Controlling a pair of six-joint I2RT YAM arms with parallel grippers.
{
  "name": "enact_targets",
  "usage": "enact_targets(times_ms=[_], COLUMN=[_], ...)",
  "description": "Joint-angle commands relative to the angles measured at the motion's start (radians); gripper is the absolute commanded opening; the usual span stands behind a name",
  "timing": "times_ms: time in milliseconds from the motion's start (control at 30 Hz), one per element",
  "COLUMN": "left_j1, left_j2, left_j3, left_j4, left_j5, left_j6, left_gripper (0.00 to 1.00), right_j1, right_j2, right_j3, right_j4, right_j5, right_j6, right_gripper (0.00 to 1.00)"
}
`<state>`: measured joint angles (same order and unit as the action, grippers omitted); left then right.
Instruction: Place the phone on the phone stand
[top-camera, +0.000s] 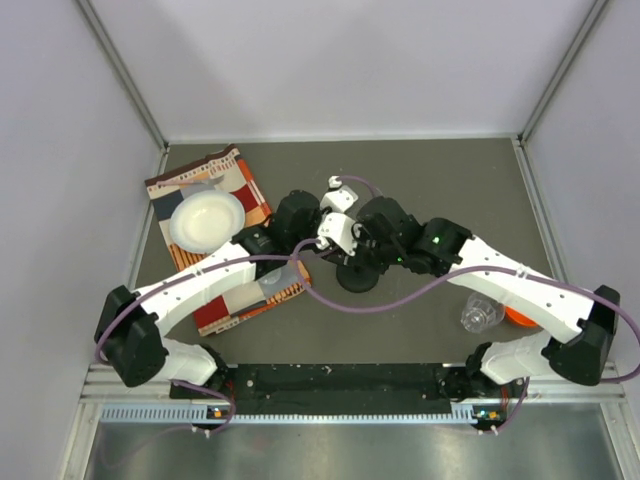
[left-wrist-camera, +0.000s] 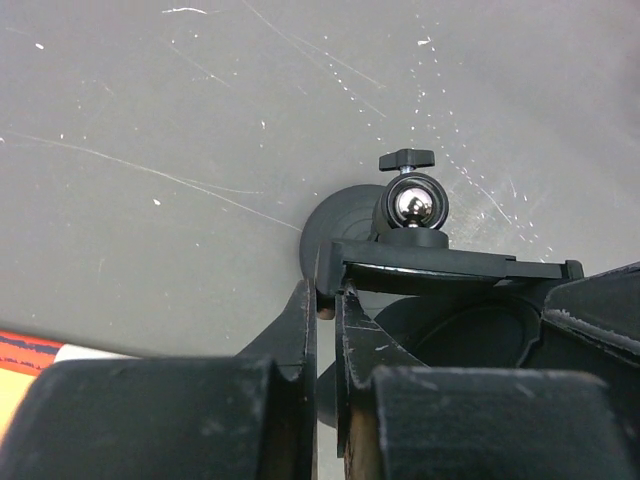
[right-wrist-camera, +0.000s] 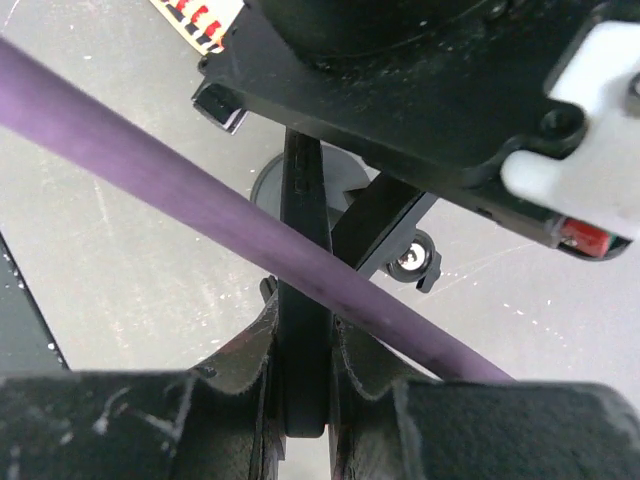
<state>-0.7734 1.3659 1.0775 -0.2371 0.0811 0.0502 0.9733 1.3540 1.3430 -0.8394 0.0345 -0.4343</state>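
At table centre, phone stand (left-wrist-camera: 412, 205): upright, phone not yet seated.
Left gripper (left-wrist-camera: 328, 300): pinched on stand's bracket.
Right gripper (right-wrist-camera: 305, 320): clamped on phone (right-wrist-camera: 303, 190).
Remaining: seating.

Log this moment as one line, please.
left hand: shut on phone stand bracket | right hand: shut on phone | phone: by stand's ball joint, seating not visible | step: placing

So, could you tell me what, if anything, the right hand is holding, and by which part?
The right hand holds the phone, pinched across its flat faces at one end.
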Motion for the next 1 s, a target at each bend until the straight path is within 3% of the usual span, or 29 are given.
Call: enact_targets(times_ms=[0,100,233,433,567,600,667,733,833,900,967], left_j1=[0.034,0.034,0.036,0.034,0.036,0.039,0.063,0.078,0.126,0.186,0.241], left_j2=[0.028,0.032,0.047,0.097,0.124,0.119,0.099,0.075,0.018,-0.049,-0.119], left_j3=[0.085,0.087,0.093,0.142,0.193,0.199,0.219,0.226,0.248,0.227,0.193], left_j4=[0.084,0.093,0.093,-0.005,-0.054,-0.056,-0.053,-0.034,-0.056,-0.047,-0.034], left_j5=[-0.044,0.005,0.054,0.106,0.080,0.045,0.055,0.060,0.084,0.127,0.177], left_j6=[0.034,0.025,-0.001,0.048,0.031,0.017,-0.030,-0.076,-0.131,-0.167,-0.200], left_gripper=[0.00,0.00,0.00,0.00,0.02,0.09,0.39,0.52,0.79,0.93,0.95], right_j1=[0.001,0.010,0.025,0.045,0.088,0.097,0.125,0.131,0.169,0.183,0.183], right_j2=[-0.007,0.017,-0.004,-0.016,-0.035,-0.045,-0.081,-0.092,-0.111,-0.145,-0.167], right_j3=[-0.058,-0.011,-0.065,-0.090,-0.108,-0.117,-0.145,-0.128,-0.117,-0.126,-0.127], right_j4=[0.008,0.048,0.102,0.141,0.193,0.206,0.261,0.264,0.224,0.212,0.207], right_j5=[-0.028,-0.129,-0.205,-0.148,-0.111,-0.108,-0.091,-0.113,-0.090,-0.100,-0.119], right_j6=[-0.056,-0.165,-0.480,-0.743,-0.811,-0.817,-0.824,-0.781,-0.724,-0.692,-0.621], right_gripper=[0.00,0.00,0.00,0.00,0.00,0.00,0.00,0.00,0.00,0.00,0.00])
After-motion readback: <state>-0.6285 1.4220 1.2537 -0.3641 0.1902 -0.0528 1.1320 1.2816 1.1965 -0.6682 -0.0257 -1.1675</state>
